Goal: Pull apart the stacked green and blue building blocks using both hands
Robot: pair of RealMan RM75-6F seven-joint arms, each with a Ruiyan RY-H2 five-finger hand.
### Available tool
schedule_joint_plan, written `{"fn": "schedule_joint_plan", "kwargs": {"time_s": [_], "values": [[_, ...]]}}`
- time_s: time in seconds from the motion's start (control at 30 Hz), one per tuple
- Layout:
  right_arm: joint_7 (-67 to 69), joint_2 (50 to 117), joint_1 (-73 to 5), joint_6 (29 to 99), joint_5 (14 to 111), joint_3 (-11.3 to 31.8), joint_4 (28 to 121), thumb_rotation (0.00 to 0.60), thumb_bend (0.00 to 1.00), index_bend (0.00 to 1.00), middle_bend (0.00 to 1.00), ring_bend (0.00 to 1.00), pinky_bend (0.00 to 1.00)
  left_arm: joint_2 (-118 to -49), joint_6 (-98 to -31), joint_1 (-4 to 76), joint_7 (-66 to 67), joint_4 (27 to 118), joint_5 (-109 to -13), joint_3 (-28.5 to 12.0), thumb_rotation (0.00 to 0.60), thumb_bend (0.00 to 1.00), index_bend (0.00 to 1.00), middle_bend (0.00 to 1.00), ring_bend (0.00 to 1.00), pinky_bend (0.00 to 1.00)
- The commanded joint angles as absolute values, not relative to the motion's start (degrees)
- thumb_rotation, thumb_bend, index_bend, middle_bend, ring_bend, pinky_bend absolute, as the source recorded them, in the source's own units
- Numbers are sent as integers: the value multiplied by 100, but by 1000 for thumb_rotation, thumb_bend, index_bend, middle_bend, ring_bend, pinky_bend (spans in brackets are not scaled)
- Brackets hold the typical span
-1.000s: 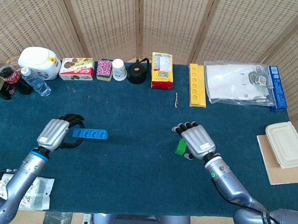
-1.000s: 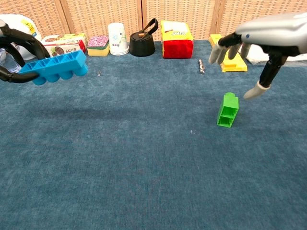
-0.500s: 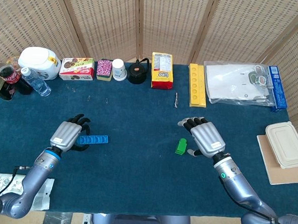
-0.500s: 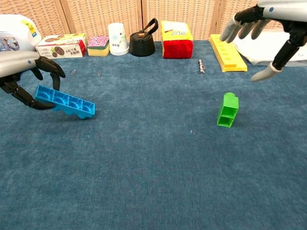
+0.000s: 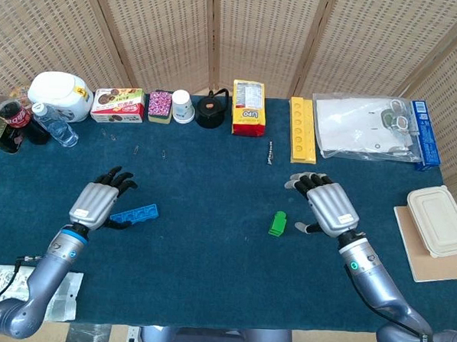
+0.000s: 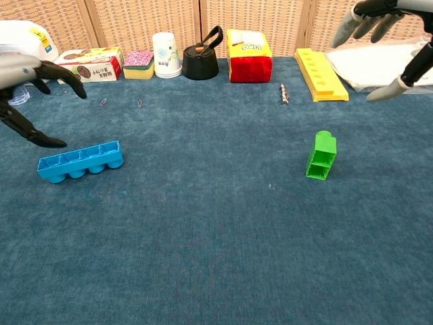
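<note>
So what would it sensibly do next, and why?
Probably just draw both arms back to rest. The blue block lies alone on the cloth, the green block sits well apart from it, and both the left hand and right hand are open above the table, holding nothing.

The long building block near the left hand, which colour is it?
Blue; the long block shows best in the chest view.
</note>
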State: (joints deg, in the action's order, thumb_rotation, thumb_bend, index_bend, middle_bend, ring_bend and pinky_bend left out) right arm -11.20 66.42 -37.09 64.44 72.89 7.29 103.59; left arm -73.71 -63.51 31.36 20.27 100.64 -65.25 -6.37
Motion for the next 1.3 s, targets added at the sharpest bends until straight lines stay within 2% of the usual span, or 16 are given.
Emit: {"fn": "schedule_joint_plan", "kwargs": {"time_s": [0.03,0.43,0.57,0.73,1.3], "values": [[-942,6635,-3613,6437,7382,695,10221,600,6,309,241,215,227,-7116,-6618,2911,1780,10243,-6761,-570,525,165,274,181,44,217],[-828,6596,-3198,6708,7409,596,9812,600,9,374,244,209,207,-6106,-7680,1923,923,10614,-7679,-93,524,164,274,181,44,217],[-817,6517,-2833,7045,7254,534,9771,600,9,374,250,209,190,-5773,-8421,1334,532,10560,-8016,119,526,164,273,181,44,217],[-786,6399,-2504,7345,7237,485,9812,600,8,374,252,209,184,-5657,-8862,944,248,10367,-8238,209,526,164,274,181,44,216],[-943,6016,-1356,8461,7629,154,10372,600,8,374,271,220,183,-5632,-9695,50,-365,9974,-8455,237,526,164,274,181,44,215]]}}
